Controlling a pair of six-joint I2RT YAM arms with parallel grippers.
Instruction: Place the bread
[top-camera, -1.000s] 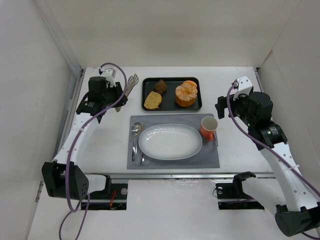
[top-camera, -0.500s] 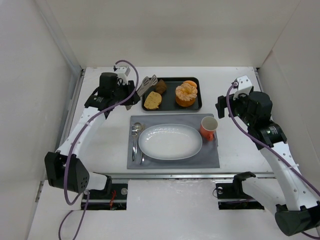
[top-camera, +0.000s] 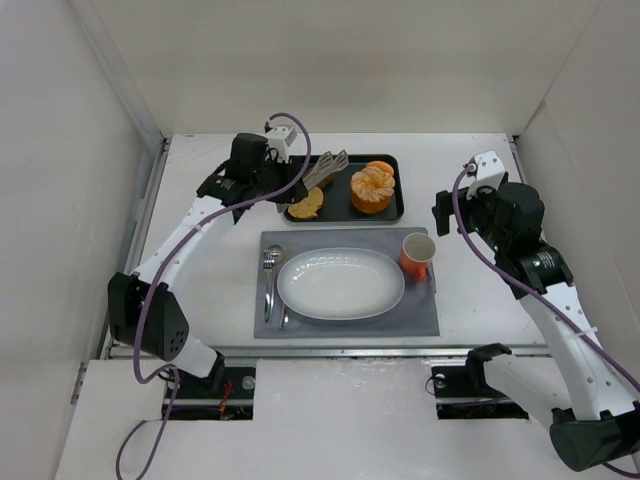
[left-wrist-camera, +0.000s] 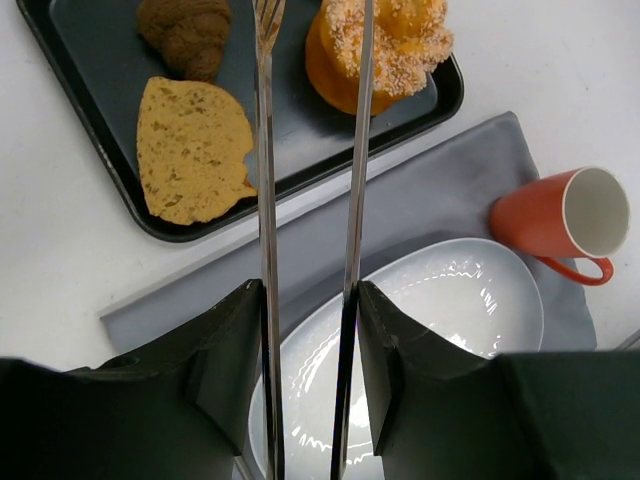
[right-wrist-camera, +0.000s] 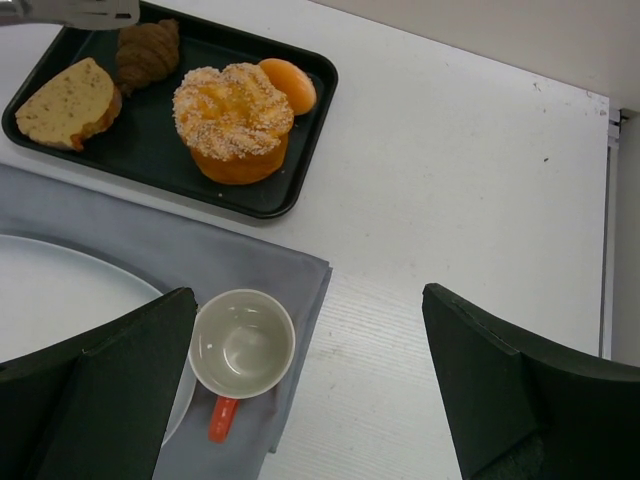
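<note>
The left tool (left-wrist-camera: 305, 385) is clamped on a pair of metal tongs (left-wrist-camera: 264, 200). Its dark fingers (left-wrist-camera: 225, 370) press the two long blades from outside, and the blades run nearly parallel with a narrow gap between them. The right tool (right-wrist-camera: 310, 400) has its jaws standing wide apart with nothing between them, and it hangs over the right side of the desk (top-camera: 480, 300).

A grey placemat (top-camera: 420, 310) lies in the middle of the white desk, and a white oval plate (top-camera: 340, 285) rests on it. Behind the mat sits a black tray (top-camera: 338, 200). The bread (top-camera: 372, 188), a round orange-golden bun with a paler, sugared, segmented top, stands on the right half of that tray. An orange cup (top-camera: 417, 255) stands upright on the mat's right edge, just beside the plate. A yellow-tan slice (top-camera: 306, 204) lies at the tray's left end. Cutlery (top-camera: 272, 280) lies on the mat, left of the plate.

The overhead view shows the tongs reaching across the tray's left half, and they cover the tray's back left part. The left wrist view shows a brown croissant (left-wrist-camera: 185, 30) there, behind the slice. It also shows one tong blade running between the croissant and the bread, with the other blade crossing over the bread. Whether the tongs touch the bread cannot be told. The right wrist view gives the clearest sight of a small smooth orange ball (right-wrist-camera: 288, 85), which touches the bread's far right side.
</note>
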